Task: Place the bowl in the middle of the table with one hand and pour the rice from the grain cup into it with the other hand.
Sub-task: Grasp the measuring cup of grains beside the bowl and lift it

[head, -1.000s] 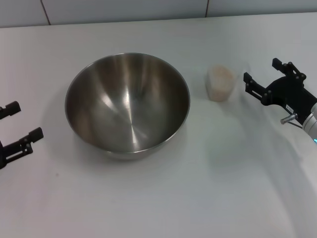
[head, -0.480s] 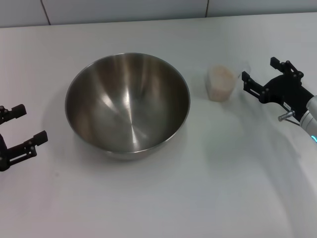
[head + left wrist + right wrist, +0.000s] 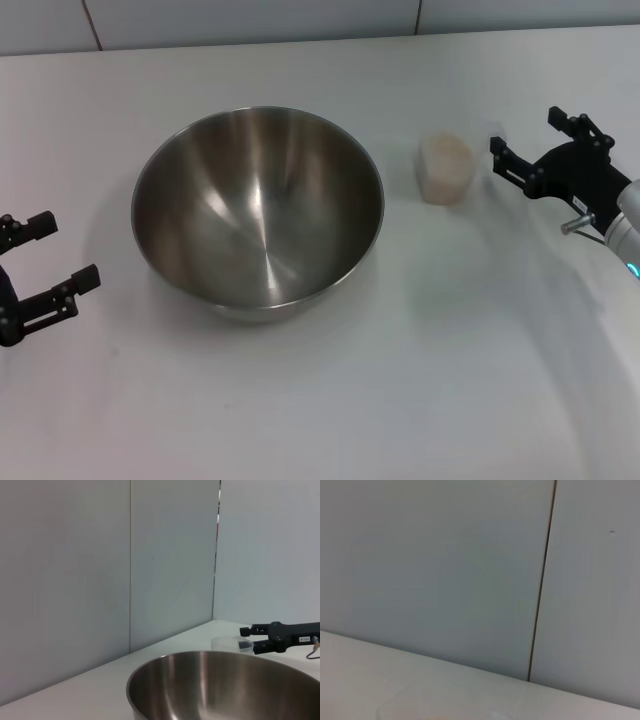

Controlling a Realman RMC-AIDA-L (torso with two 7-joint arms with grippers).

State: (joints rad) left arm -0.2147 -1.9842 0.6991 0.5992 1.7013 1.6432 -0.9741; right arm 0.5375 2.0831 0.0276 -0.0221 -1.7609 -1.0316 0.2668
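Note:
The big steel bowl [image 3: 258, 210] stands upright and empty on the white table [image 3: 330, 400], left of centre. To its right stands the small clear grain cup [image 3: 446, 168], filled with pale rice [image 3: 447, 152]. My right gripper [image 3: 526, 132] is open just right of the cup, its fingers pointing at it without touching. My left gripper [image 3: 70, 248] is open near the left edge, a short gap from the bowl. The left wrist view shows the bowl [image 3: 225, 685] close up, with the grain cup [image 3: 225, 643] and the right gripper [image 3: 250, 640] behind its rim.
A grey panelled wall [image 3: 250, 20] runs along the table's back edge. The right wrist view shows that wall [image 3: 445, 570], a strip of table [image 3: 395, 680] and the cup's faint rim at the bottom edge. Bare table lies in front of the bowl and cup.
The right gripper has shifted slightly toward the back, staying beside the cup. The left gripper has crept a little toward the bowl. Bowl and cup have not moved.

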